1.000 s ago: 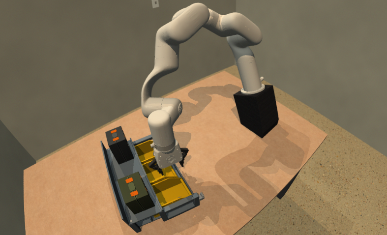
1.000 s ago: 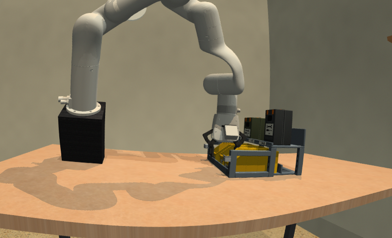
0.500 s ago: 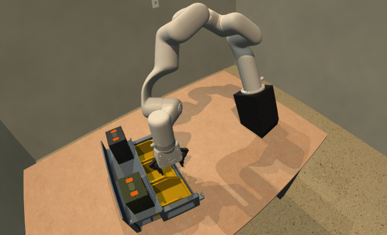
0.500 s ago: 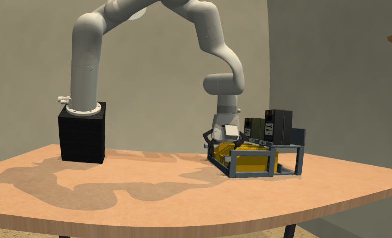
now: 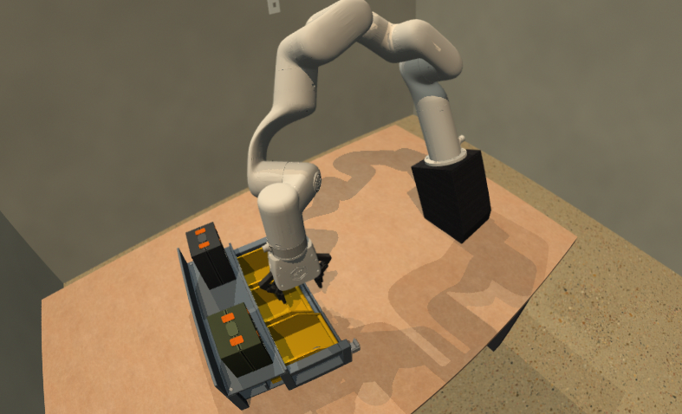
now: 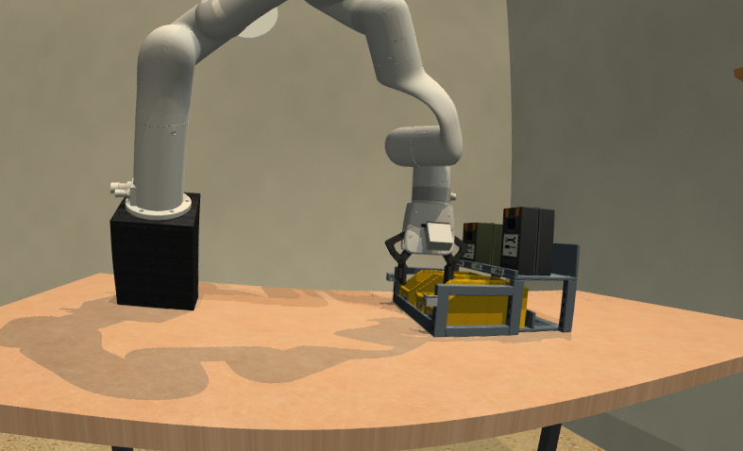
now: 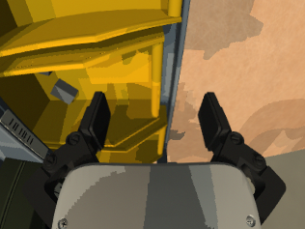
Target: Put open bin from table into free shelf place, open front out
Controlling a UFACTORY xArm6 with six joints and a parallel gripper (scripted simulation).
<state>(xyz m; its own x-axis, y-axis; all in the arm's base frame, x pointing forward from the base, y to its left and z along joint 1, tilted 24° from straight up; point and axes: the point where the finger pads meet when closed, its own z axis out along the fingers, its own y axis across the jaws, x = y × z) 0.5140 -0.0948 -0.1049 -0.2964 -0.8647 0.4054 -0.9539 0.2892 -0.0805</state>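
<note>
Yellow open bins [image 5: 282, 303] stand side by side in a row in the low grey shelf [image 5: 261, 329] on the table, with their open fronts toward the front lip [image 7: 176, 58]. My gripper [image 5: 297, 280] hangs just above the middle bin [image 7: 109, 122], open and empty. In the wrist view my gripper [image 7: 154, 102] straddles the lip, with one finger over the bin's front and the other over the table outside. Small grey parts [image 7: 65, 91] lie in the bins. In the exterior view my gripper [image 6: 426, 260] is level with the shelf's top rail. I cannot tell whether the middle bin sits level.
A black box [image 5: 210, 254] and an olive box [image 5: 237, 339] stand on the shelf's upper board behind the bins. The arm's black base block [image 5: 451, 195] stands at the table's far right. The table edge is close to the shelf's near end.
</note>
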